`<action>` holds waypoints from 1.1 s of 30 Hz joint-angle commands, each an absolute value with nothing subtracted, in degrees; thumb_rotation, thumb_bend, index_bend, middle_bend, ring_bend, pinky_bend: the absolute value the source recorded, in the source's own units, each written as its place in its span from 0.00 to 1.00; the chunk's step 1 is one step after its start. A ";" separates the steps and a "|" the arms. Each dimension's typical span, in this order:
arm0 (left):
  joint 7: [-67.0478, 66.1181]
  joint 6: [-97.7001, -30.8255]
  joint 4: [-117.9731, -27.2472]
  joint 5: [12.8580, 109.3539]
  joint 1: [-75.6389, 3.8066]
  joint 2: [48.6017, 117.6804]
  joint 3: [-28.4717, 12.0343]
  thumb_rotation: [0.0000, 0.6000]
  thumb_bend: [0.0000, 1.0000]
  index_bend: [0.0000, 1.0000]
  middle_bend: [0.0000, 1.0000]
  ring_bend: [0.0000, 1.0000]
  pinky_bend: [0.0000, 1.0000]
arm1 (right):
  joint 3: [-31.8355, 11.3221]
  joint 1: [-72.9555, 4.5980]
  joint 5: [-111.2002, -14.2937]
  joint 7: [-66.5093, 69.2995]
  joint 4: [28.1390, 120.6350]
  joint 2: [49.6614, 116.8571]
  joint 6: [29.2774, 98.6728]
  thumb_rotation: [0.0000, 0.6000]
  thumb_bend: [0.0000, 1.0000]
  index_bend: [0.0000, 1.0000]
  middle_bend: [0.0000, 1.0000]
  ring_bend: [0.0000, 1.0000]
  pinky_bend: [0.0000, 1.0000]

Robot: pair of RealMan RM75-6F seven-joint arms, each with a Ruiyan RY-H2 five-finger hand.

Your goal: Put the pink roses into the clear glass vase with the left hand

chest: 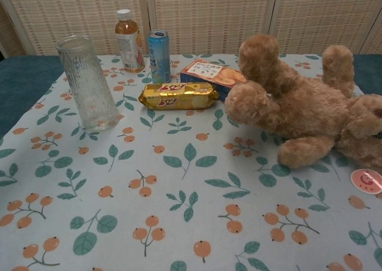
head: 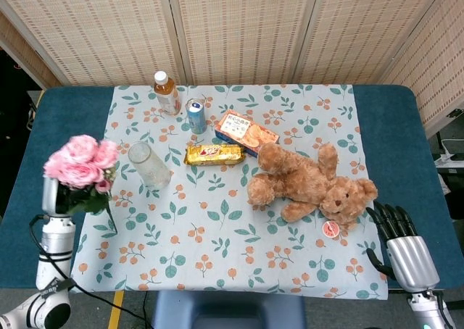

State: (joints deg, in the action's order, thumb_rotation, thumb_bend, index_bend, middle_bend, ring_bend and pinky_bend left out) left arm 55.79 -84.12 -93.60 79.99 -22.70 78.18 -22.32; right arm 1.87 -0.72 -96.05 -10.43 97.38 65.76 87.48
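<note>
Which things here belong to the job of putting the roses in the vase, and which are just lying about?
Belong to the job:
pink roses, held up by the left hand
clear glass vase, standing empty

Just lying about:
teddy bear
biscuit box
gold snack packet
blue can
tea bottle
small pink lid
</note>
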 commanded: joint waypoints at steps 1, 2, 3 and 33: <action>57.06 -83.68 -91.24 74.42 -27.95 78.13 -31.56 1.00 0.64 0.57 0.69 0.48 0.28 | 1.68 -0.87 -95.53 -10.67 97.34 65.95 87.08 1.00 0.30 0.00 0.00 0.00 0.00; 56.75 -83.28 -89.54 73.49 -29.39 79.13 -32.83 1.00 0.64 0.57 0.69 0.47 0.28 | 1.57 -0.91 -95.30 -10.81 97.33 66.02 86.97 1.00 0.30 0.00 0.00 0.00 0.00; 56.09 -83.22 -87.66 72.56 -30.94 80.42 -34.14 1.00 0.64 0.57 0.69 0.47 0.28 | 1.44 -0.95 -95.05 -10.96 97.33 66.09 86.89 1.00 0.30 0.00 0.00 0.00 0.00; 61.48 -82.59 -26.66 73.36 -58.18 108.95 -32.79 1.00 0.64 0.60 0.70 0.47 0.27 | -0.73 -1.52 -90.69 -12.46 97.00 66.91 86.20 1.00 0.30 0.00 0.00 0.00 0.00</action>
